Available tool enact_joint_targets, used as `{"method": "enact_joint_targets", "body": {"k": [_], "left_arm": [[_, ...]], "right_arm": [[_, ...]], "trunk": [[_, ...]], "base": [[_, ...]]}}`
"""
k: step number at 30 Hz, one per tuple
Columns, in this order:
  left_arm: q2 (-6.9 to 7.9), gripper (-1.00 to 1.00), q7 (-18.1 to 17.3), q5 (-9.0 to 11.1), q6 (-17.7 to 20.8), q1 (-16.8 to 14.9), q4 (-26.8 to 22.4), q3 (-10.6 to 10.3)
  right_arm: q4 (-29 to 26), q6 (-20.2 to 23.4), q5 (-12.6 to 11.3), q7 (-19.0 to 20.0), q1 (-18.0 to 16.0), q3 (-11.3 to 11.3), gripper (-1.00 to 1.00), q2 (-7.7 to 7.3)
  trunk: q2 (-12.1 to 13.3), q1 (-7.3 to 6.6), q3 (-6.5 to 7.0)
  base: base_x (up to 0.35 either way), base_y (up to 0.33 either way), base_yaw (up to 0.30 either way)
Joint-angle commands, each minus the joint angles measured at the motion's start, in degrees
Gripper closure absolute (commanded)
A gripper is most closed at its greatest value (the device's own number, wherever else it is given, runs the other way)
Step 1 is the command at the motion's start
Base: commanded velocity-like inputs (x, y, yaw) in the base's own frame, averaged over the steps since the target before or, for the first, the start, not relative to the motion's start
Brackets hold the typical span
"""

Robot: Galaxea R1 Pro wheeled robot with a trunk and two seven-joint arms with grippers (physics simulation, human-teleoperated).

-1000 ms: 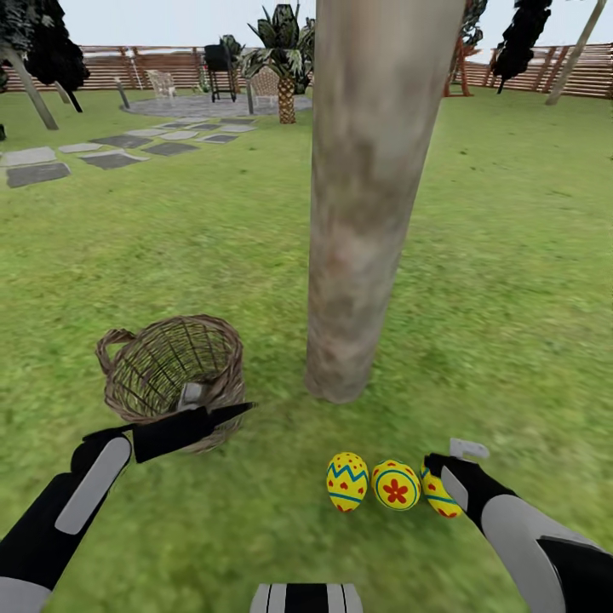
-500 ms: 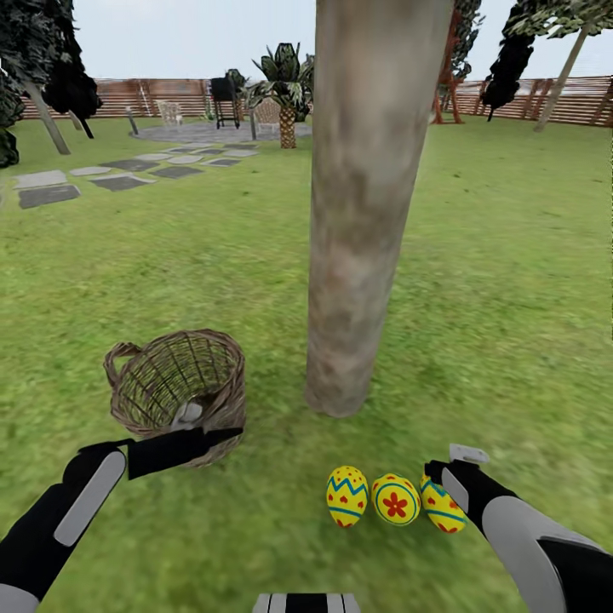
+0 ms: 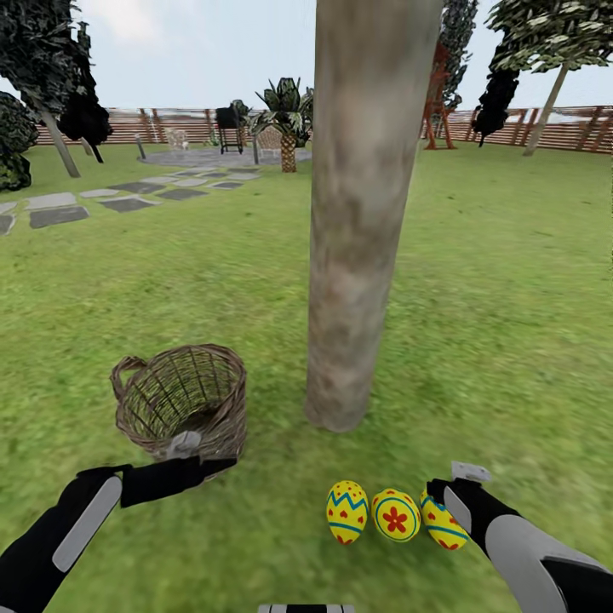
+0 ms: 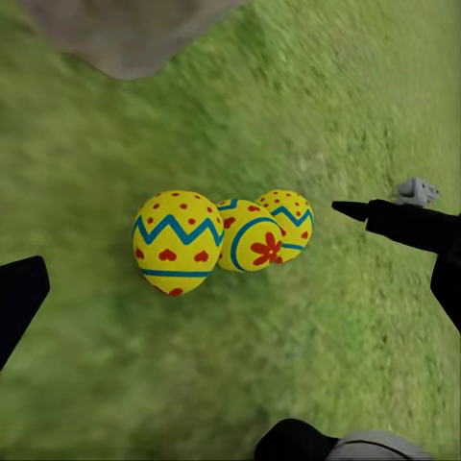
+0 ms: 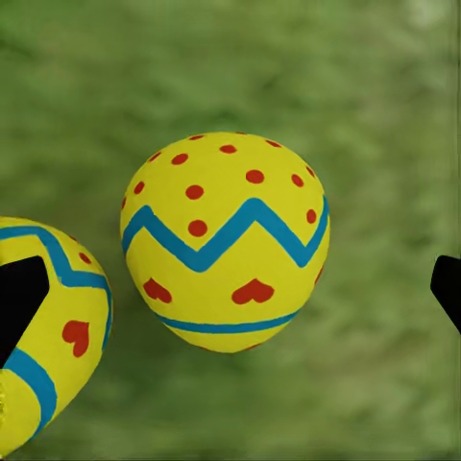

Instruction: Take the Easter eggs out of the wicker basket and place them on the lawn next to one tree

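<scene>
Since a second ago the head camera has tilted up, so the whole scene sits lower in the head view and more sky and treetops show; against the basket, the left arm has slid back a little, while the eggs keep their row.

All three Easter eggs lie on the lawn (image 3: 477,340) near the foot of the tree (image 3: 358,255): the hearts egg (image 3: 347,512), the flower egg (image 3: 396,515) touching it, and the dotted egg (image 3: 443,522) at the right end. The wicker basket (image 3: 183,400) stands to the left of the trunk, and nothing yellow shows through its open weave.

The right gripper (image 5: 230,288) hangs over the dotted egg with its fingers spread wide to either side of it and nothing held. The left gripper (image 3: 213,466) sits just in front of the basket, also parted and empty, judging by its wrist view.

The job is not finished, as the eggs are still on the lawn. The right arm should not swing sideways at the egg, since a sideways drag could nudge the row and set the eggs rolling. The left arm should go on to take hold of the basket.
</scene>
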Motion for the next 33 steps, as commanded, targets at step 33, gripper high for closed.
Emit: {"method": "enact_joint_targets", "body": {"k": [33], "left_arm": [[-1.2,-1.0,0.3,-8.9,-10.2,1.1,20.0,-3.0]], "right_arm": [[6.3,-7.0,0.1,7.0,6.5,0.1,-1.0,-0.25]], "trunk": [[0.4,-0.86,7.27]], "base": [[0.0,0.0,0.0]]}}
